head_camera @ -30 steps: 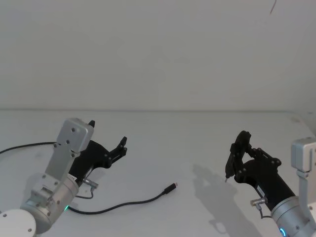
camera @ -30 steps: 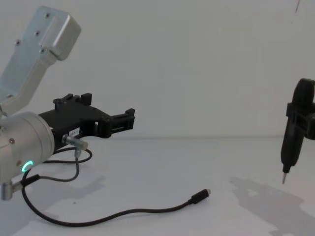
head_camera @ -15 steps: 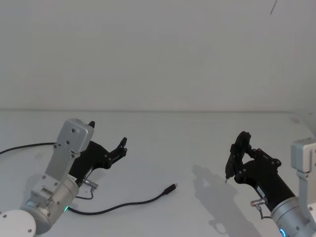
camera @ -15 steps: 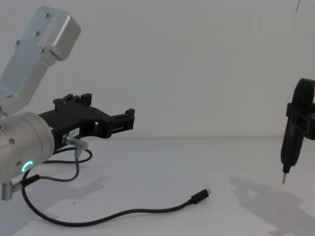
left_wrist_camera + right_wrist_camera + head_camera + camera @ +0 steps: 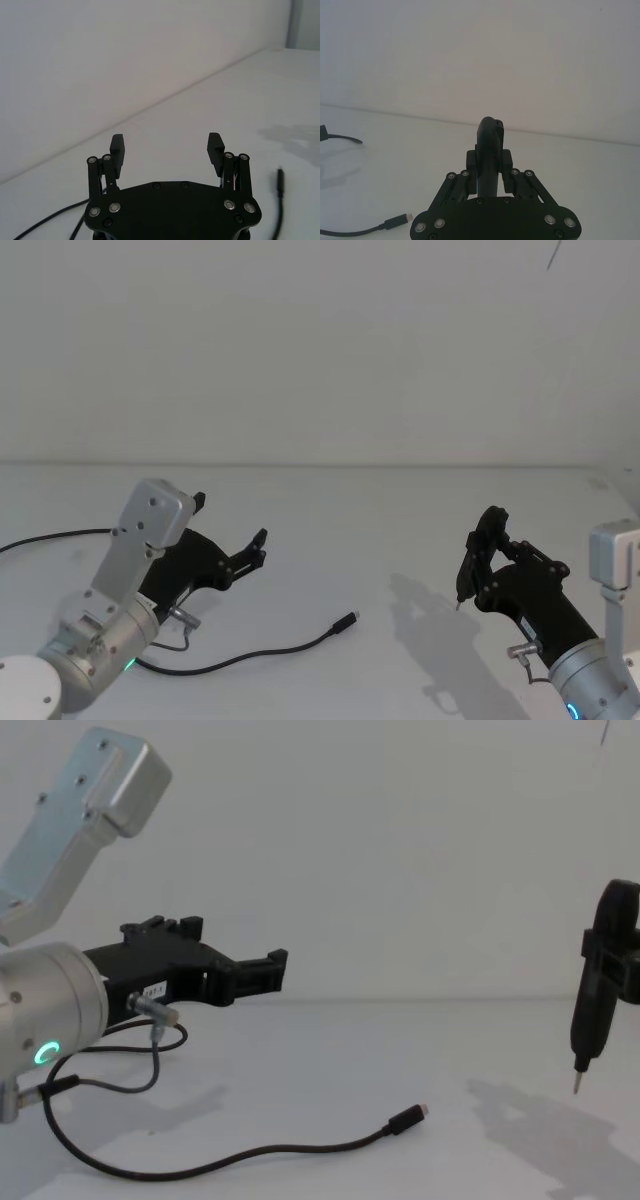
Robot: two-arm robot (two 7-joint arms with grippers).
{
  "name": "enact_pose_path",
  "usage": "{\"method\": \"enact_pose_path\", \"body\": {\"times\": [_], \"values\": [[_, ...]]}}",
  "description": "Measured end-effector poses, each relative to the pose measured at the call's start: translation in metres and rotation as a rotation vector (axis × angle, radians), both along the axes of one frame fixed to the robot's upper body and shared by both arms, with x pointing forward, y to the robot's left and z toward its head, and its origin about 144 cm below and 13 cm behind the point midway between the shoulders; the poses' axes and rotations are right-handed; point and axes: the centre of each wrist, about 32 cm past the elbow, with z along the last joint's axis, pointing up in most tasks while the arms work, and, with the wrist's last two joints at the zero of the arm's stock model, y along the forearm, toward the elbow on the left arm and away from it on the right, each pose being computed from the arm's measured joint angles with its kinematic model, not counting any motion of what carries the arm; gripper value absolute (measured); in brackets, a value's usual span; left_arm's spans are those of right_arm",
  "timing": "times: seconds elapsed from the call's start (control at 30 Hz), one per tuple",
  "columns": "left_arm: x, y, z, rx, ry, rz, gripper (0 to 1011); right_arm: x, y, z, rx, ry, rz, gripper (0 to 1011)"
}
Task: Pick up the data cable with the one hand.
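The data cable (image 5: pixel 262 652) lies on the white table, a thin black cord whose plug (image 5: pixel 346 621) points to the right. The chest view shows the cable (image 5: pixel 280 1150) curving to its silver-tipped plug (image 5: pixel 408 1118). My left gripper (image 5: pixel 231 521), the one hand, hovers open and empty above the table, behind and left of the plug. In the left wrist view its jaws stand wide apart (image 5: pixel 166 142), with the plug (image 5: pixel 279 180) off to one side. My right gripper (image 5: pixel 482 545) is held still at the right, shut on a black pen-shaped tool (image 5: pixel 588 1010) with a pin tip.
A short grey looped wire with a metal barrel connector (image 5: pixel 152 1011) hangs from my left wrist. The far part of the data cable runs off the table's left edge. A white wall rises behind the table. A silver bracket (image 5: pixel 615 558) stands at the far right.
My left gripper has moved a little forward and to the right, toward the plug's side. The cable and the right arm have not moved.
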Motion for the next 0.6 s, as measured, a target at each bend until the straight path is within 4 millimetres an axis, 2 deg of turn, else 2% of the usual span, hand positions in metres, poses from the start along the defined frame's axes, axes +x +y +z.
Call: {"method": "enact_pose_path", "body": {"times": [0.6], "values": [[-0.001,0.034,0.031,0.043,0.204,-0.205,1000,0.000,0.000,0.000,0.000,0.000,0.000,279]]}}
